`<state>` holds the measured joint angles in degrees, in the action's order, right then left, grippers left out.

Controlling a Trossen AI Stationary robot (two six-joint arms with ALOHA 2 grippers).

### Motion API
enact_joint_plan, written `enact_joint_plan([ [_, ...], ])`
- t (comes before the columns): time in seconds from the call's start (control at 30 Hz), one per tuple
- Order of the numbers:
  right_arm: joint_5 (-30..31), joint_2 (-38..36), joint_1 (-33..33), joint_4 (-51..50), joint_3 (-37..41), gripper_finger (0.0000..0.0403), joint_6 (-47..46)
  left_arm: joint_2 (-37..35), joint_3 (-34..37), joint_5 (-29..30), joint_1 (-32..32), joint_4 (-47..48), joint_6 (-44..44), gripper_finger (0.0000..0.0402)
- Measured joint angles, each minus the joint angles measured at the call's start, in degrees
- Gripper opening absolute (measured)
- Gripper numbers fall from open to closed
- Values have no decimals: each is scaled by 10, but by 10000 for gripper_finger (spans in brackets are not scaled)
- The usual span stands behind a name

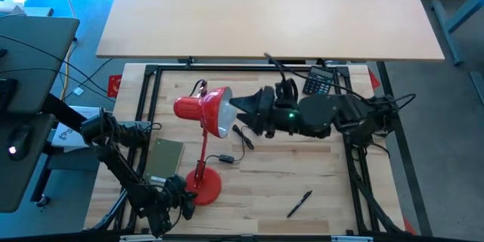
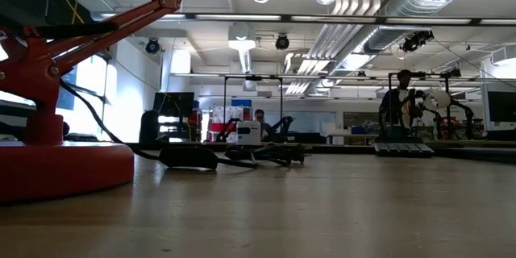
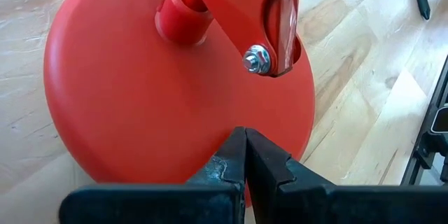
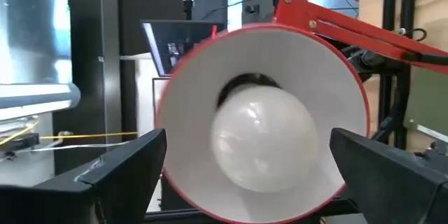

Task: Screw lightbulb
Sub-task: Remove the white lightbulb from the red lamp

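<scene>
Starting at the left of the table in the high view, we see the left gripper (image 1: 184, 197) low against the round red base (image 1: 206, 185) of the desk lamp, and its wrist view shows the two dark fingers (image 3: 231, 161) pressed together with nothing between them, their tips resting on the edge of that base. Just beside the arm lies a flat olive-green book (image 1: 165, 158). From the base the lamp's red stem rises to the red shade (image 1: 212, 110), which is tipped on its side with its white mouth facing the right arm. We find the lightbulb (image 4: 262, 138) inside the shade (image 4: 336, 91), seated at the back of it where the socket is, its white dome filling the middle of the opening. The right gripper (image 1: 243, 115) hovers at the shade's mouth with its jaws spread wide, one finger (image 4: 115, 164) on each side of the rim, gripping nothing. Farther right we see a black calculator (image 1: 320, 82) near the frame's far edge and a black pen (image 1: 299, 203) lying apart on the near boards.
</scene>
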<state>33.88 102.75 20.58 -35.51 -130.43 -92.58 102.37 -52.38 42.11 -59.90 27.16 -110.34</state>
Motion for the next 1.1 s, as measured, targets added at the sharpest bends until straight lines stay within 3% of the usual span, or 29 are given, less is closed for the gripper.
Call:
enact_joint_plan([
  [0.27,-25,27,-9,7,0,397,-15,0,0,2,-2,0,0,0],
  [0.53,25,27,-11,-18,0,397,-12,0,0,2,-2,-4,-5,0],
  [0.93,-56,28,-24,23,0,397,24,0,0,2,-2,-5,-5,0],
  [1.1,-57,28,-27,26,0,397,31,0,0,2,-2,-5,-6,0],
])
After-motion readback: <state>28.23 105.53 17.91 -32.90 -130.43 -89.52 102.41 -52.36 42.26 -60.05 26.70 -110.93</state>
